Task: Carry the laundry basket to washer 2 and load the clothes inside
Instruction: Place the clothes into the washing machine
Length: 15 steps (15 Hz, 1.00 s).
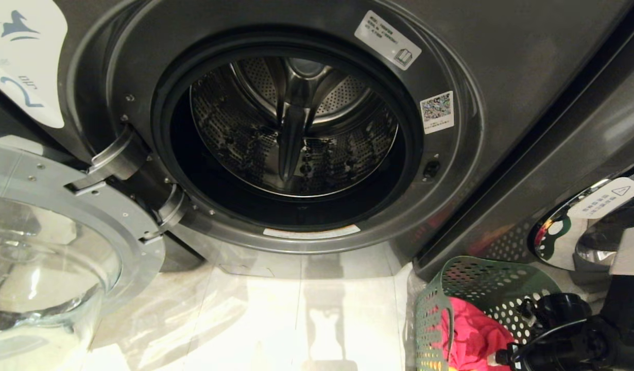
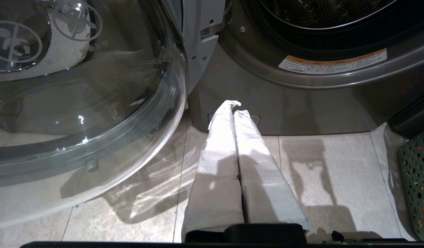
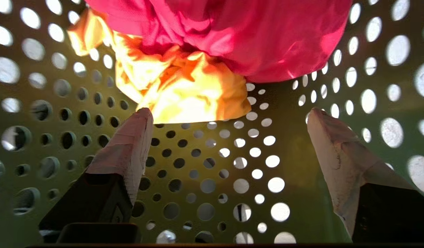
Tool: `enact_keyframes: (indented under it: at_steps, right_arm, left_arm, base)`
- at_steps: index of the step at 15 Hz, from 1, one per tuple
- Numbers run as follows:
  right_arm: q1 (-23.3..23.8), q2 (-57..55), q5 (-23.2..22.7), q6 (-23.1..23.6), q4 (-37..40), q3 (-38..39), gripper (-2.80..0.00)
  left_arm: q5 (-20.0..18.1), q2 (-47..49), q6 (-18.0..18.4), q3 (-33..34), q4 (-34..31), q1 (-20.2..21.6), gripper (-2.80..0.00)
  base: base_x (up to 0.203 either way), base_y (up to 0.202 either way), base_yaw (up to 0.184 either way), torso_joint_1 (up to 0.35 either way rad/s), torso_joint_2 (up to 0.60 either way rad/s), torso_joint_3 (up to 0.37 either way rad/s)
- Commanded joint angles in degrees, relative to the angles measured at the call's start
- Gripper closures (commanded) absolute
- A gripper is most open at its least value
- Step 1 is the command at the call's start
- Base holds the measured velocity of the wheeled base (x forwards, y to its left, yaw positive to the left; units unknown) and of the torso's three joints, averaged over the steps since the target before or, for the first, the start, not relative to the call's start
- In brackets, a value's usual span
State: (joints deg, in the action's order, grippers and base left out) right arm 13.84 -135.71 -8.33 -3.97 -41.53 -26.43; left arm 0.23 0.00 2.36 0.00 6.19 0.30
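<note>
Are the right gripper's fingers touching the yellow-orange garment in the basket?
Cannot tell. In the right wrist view, one finger of the open right gripper meets the yellow-orange garment's edge; contact or overlap is unclear.

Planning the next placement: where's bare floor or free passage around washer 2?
Bare tiled floor lies below the dark grey front-load washer, between its open glass door and the green perforated plastic basket. The steel drum is empty. The basket is crowded: magenta garment, yellow-orange garment, right end effector.
</note>
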Motion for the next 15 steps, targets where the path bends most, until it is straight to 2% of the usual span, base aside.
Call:
enact_keyframes:
  at_steps: [1,4,6,12,15]
  right_arm:
    - [0.05,-4.06,-0.19,0.28,-2.90,-0.07,-2.80]
    - [0.05,-8.42,-1.19,4.31,-7.42,-2.13,-2.80]
    - [0.62,-11.25,-4.05,7.39,-9.43,-4.38,-2.80]
    - [0.84,-16.86,-5.99,14.25,-10.41,-14.40,-2.80]
    - [1.05,-20.60,-5.91,22.93,-10.43,-19.33,-2.80]
  left_arm:
    - [0.03,0.00,0.01,2.29,0.05,0.05,0.00]
    - [0.03,0.00,0.01,2.29,0.05,0.05,0.00]
    - [0.03,0.00,0.01,2.29,0.05,0.05,0.00]
    - [0.03,0.00,0.01,2.29,0.05,0.05,0.00]
    - [0.03,0.00,0.01,2.29,0.05,0.05,0.00]
  base:
    - [0.000,0.000,0.000,0.000,0.00,0.000]
    - [0.000,0.000,0.000,0.000,0.00,0.000]
    - [0.000,0.000,0.000,0.000,0.00,0.000]
    - [0.000,0.000,0.000,0.000,0.00,0.000]
    - [0.000,0.000,0.000,0.000,0.00,0.000]
